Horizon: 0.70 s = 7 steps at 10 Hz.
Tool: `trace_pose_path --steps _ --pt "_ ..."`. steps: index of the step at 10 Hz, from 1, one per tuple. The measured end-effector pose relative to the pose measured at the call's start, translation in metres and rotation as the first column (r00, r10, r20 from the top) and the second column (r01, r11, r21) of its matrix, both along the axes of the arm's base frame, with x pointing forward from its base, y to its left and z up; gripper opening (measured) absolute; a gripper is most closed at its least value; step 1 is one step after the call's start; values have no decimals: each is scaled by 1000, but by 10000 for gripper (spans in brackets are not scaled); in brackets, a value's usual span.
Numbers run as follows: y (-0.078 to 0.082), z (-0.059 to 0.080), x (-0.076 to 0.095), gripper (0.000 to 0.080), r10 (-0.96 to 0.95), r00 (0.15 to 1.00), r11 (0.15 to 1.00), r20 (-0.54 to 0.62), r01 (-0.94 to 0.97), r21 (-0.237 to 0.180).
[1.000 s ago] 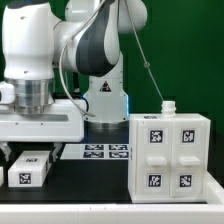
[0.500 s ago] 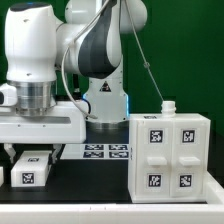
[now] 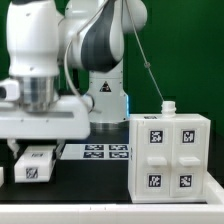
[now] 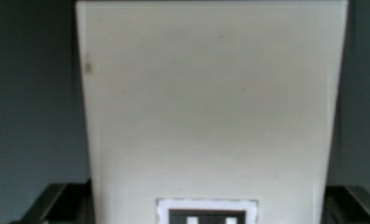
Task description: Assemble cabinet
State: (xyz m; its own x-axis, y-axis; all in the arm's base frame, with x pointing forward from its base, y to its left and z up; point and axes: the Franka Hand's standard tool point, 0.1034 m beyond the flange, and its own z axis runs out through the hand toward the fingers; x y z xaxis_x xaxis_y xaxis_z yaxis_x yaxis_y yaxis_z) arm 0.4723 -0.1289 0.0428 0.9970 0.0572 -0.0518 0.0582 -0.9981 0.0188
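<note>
The cabinet body (image 3: 168, 155) is a large white box with several square tags on its front, standing on the exterior view's right. A small white peg (image 3: 168, 106) sticks up from its top. My gripper (image 3: 36, 152) is low on the exterior view's left, well apart from the cabinet. It is shut on a small white tagged block (image 3: 35, 166), held just above the table. In the wrist view the block (image 4: 208, 100) fills the picture. The dark fingers (image 4: 57, 202) sit against its two sides, and my gripper (image 4: 208, 205) is centred over it.
The marker board (image 3: 105, 151) lies flat on the dark table between the block and the cabinet, in front of the arm's base (image 3: 105, 100). A thin cable (image 3: 150, 70) slants down toward the cabinet top. A green wall stands behind.
The gripper and the white block in it have shifted a little toward the exterior view's right. The cabinet body has not moved.
</note>
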Motion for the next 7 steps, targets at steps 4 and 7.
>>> trace_pose_path --steps 4,7 --pt "49 86 31 550 -29 999 998 40 27 49" --pt "49 80 25 550 -31 999 999 35 29 46"
